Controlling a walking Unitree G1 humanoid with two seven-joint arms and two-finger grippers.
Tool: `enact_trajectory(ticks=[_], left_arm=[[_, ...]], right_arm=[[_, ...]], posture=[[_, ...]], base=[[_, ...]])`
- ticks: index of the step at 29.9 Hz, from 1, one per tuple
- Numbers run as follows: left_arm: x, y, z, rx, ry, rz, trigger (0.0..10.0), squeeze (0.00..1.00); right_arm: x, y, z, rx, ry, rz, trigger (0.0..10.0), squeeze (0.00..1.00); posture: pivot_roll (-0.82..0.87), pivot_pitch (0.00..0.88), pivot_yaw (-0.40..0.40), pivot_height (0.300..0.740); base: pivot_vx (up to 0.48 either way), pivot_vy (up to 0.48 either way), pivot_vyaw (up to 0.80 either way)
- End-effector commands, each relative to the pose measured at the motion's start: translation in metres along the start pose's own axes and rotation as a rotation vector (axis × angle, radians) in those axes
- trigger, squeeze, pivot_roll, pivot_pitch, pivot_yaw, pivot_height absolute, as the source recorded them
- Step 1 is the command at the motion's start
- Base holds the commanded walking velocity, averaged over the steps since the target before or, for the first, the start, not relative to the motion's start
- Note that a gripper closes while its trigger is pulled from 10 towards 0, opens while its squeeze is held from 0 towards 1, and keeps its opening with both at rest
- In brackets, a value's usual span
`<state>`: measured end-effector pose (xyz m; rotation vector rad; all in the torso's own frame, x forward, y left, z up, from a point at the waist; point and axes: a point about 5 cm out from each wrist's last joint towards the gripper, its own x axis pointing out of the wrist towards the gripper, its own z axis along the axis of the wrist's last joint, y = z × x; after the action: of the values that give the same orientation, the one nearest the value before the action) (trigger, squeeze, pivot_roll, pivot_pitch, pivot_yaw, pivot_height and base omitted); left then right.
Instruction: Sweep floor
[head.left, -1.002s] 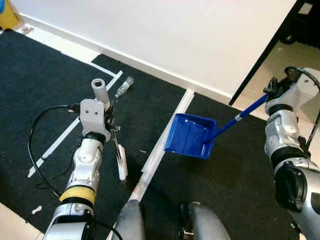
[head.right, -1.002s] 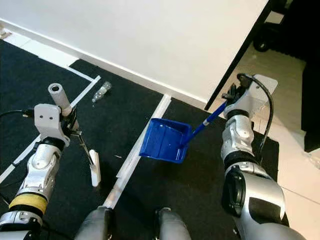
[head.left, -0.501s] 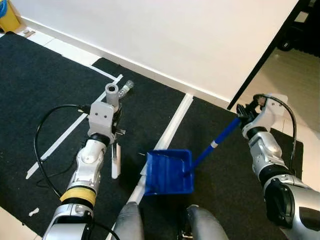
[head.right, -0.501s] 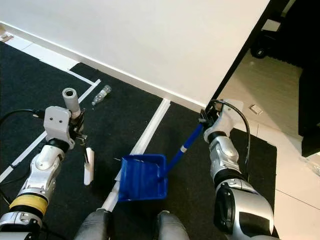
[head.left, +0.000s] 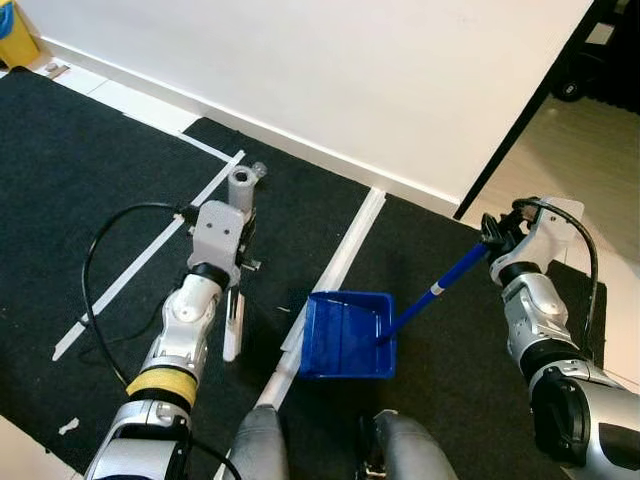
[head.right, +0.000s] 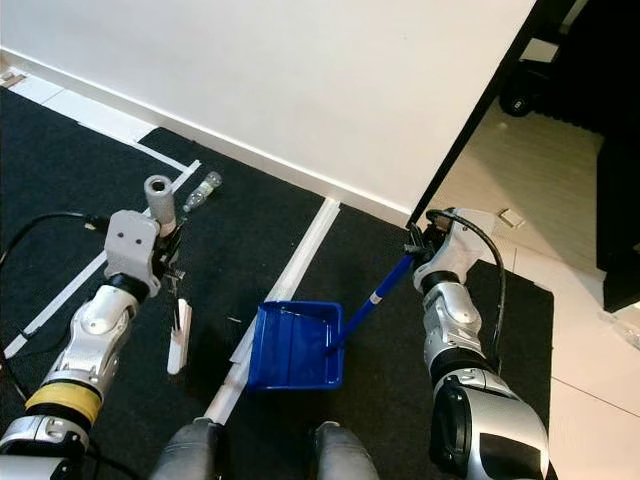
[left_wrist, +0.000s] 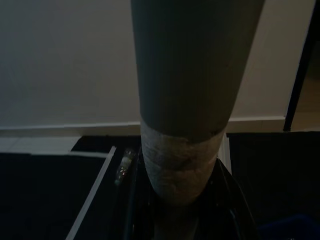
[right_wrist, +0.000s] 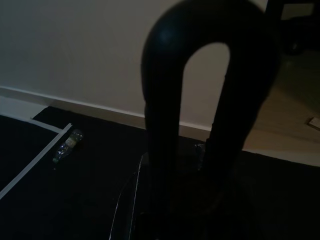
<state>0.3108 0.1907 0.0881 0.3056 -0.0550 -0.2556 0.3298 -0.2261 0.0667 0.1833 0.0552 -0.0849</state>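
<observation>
My left gripper (head.left: 238, 238) is shut on the grey handle (left_wrist: 190, 100) of a small broom. Its white brush head (head.left: 232, 325) rests on the black mat just below the gripper. A blue dustpan (head.left: 348, 335) lies on the mat in front of my legs, across a white tape line (head.left: 330, 285). Its long blue handle (head.left: 440, 285) runs up to my right gripper (head.left: 492, 238), which is shut on the black loop end (right_wrist: 200, 75). A clear plastic bottle (head.right: 203, 188) lies on the mat beyond the broom, near the wall.
A white wall (head.left: 350, 70) with a skirting board bounds the mat ahead. On the right a dark door frame (head.left: 530, 120) opens onto a pale tiled floor (head.right: 560, 300). A yellow object (head.left: 8, 25) stands far left. A black cable (head.left: 100, 270) loops off my left arm. A white scrap (head.left: 70, 425) lies near the mat's edge.
The dustpan came down from a raised position on the right to the mat before my legs, then shifted slightly right. My left arm and the broom's handle moved to the right.
</observation>
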Motion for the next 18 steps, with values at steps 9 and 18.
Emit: enact_trajectory(ticks=[9,18], left_arm=[[0.005,0.005,0.006,-0.006,0.0,0.038,10.0,0.0],[0.008,0.007,0.009,-0.04,-0.007,0.067,10.0,0.0]], right_arm=[[-0.006,-0.011,-0.003,0.011,-0.006,-0.064,10.0,0.0],[-0.011,-0.007,-0.014,0.007,0.024,-0.077,10.0,0.0]], posture=[[0.12,0.0,-0.069,0.74],[0.12,0.0,-0.064,0.74]], base=[[0.432,0.0,0.0],[0.48,0.0,0.0]])
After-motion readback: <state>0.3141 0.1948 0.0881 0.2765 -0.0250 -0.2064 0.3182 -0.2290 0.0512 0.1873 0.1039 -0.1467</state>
